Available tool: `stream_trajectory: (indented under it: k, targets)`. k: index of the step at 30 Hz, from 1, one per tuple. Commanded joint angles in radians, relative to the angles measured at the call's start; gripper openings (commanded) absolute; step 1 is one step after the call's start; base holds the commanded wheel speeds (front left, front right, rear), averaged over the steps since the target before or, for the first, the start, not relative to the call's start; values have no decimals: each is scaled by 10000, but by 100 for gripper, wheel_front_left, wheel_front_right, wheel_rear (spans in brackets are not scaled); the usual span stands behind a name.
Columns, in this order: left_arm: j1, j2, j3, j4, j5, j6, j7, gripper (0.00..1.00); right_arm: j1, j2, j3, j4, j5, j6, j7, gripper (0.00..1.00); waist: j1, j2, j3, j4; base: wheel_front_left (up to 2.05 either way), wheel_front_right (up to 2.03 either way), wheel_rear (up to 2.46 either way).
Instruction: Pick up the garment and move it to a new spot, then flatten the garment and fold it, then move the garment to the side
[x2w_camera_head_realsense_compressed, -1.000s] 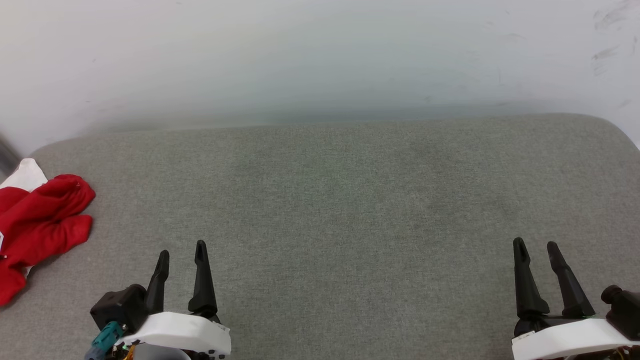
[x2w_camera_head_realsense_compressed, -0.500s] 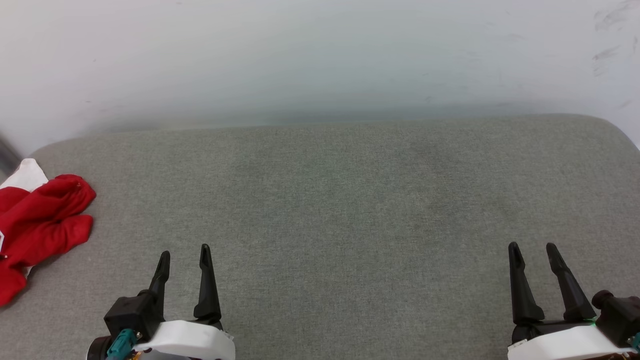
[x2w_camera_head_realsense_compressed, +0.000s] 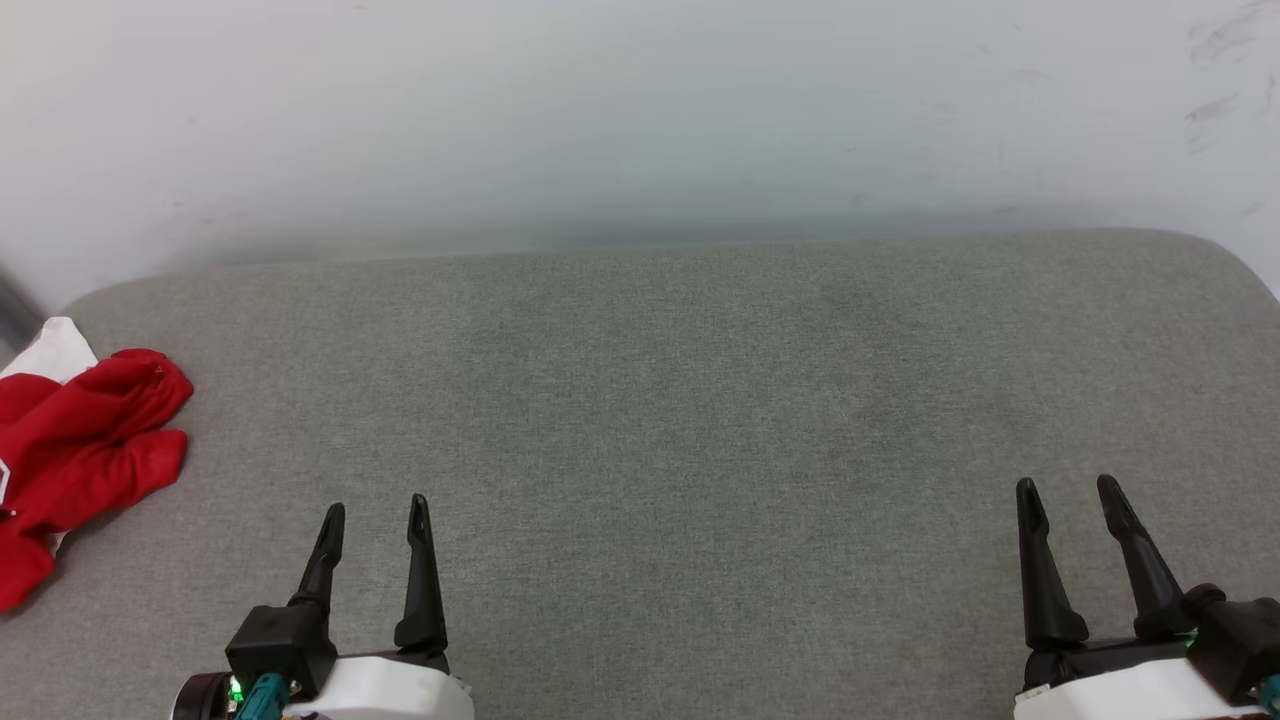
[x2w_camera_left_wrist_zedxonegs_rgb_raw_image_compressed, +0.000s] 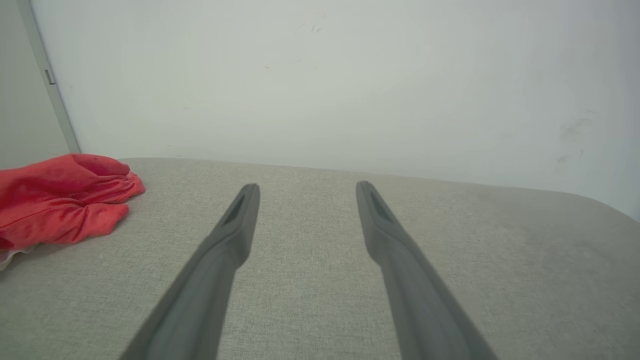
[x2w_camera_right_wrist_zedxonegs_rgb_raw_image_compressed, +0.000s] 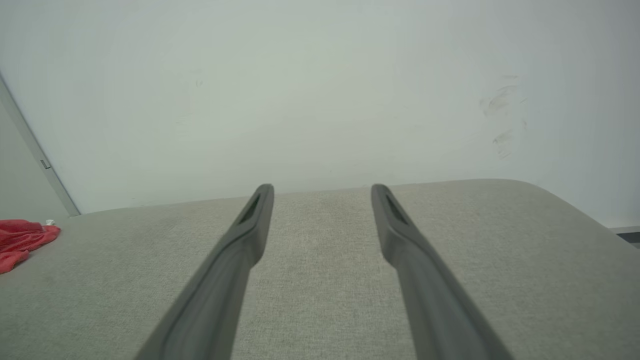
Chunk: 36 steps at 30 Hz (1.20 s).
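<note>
Upholstery (x2w_camera_head_realsense_compressed: 700, 400) in grey weave took up most of the head view, a broad padded top backed by a pale wall (x2w_camera_head_realsense_compressed: 600, 100). The garment (x2w_camera_head_realsense_compressed: 80, 440) lay bunched at the far left edge of that frame, a red heap with a bit of white at its top, partly cut off by the edge. Its length seemed to run from mid-left down toward the lower left corner.

The left gripper (x2w_camera_head_realsense_compressed: 377, 505) sat at the lower left, fingers parted with nothing between them, and the heap was up and to the left of its tips, near but apart. In the left wrist view the garment (x2w_camera_left_wrist_zedxonegs_rgb_raw_image_compressed: 60, 205) showed large at middle left. The right gripper (x2w_camera_head_realsense_compressed: 1068, 485), at the lower right, was likewise spread and empty, well apart from the cloth. From where I stood, the left arm looked the natural one to reach.
</note>
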Motion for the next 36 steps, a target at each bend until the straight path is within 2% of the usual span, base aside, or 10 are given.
stream_trajectory:
  k: [1,17,36]
  targets:
    - [28,3,36,-38,180,-3,-84,100,115,-7,6,-107,-190,-1,-72,100,0,0,0,-1,0,0,0]
    - [247,-72,114,-93,986,-52,-400,100,344,-3,12,-242,-916,-1,-377,100,0,0,16,5,0,0,0]
    - [286,-73,172,131,483,-10,-379,100,400,-3,64,-97,-407,-1,-370,100,0,0,26,-13,0,0,0]
